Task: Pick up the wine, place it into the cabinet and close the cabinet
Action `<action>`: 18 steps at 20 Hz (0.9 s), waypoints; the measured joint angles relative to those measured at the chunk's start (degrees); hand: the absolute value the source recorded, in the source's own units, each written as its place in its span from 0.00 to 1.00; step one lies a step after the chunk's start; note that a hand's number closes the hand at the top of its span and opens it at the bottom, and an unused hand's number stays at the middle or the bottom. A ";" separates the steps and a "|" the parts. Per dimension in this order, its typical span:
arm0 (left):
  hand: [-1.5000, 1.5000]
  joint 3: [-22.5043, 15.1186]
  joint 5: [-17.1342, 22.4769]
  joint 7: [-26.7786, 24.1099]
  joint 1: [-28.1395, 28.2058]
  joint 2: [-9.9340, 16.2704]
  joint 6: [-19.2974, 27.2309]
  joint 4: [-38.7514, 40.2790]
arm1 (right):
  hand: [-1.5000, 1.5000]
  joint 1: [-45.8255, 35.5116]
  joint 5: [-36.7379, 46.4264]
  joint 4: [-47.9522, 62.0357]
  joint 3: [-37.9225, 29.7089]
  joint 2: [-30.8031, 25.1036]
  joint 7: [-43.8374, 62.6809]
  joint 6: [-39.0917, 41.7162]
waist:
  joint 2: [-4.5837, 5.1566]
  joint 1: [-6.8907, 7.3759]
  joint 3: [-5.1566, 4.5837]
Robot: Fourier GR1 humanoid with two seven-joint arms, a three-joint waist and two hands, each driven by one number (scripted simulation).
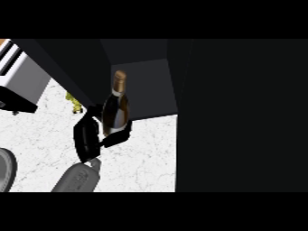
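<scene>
**Wine going into the cabinet**

Cabinet [149, 85] stands open at the counter's [143, 153] far edge, its dark door filling the right side. Wine [115, 106] sits at the cabinet's mouth, tilted well over, neck leaning forward. Left hand [93, 133] curls round its lower body. My advice: turn it upright, slide it deep inside, then release. Right hand isn't visible.

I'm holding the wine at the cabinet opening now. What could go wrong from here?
1. The left hand grips the wine bottle only near its base, so the tall bottle may tip when released.
2. The bottle sits close to the cabinet's left wall; it may clip it going in.
3. The large dark panel at the right hides that side, and the right hand is out of view.
</scene>
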 measured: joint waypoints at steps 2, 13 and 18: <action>1.00 -0.24 -0.96 1.67 -0.07 -0.31 0.61 0.13 | 0.00 -0.05 -0.11 0.04 0.03 -0.06 -0.09 0.23 | -0.02 -0.15 0.04; 0.00 -2.36 -8.73 9.78 -1.51 -2.11 3.17 3.24 | 0.00 -0.25 -1.11 0.43 -1.24 -0.73 0.02 1.11 | 0.25 -0.57 -0.02; 0.00 -3.92 -12.18 14.61 -4.18 -4.45 2.10 7.96 | 0.00 -0.27 -1.41 0.42 -1.49 -0.86 0.16 1.25 | 0.47 -0.45 -0.27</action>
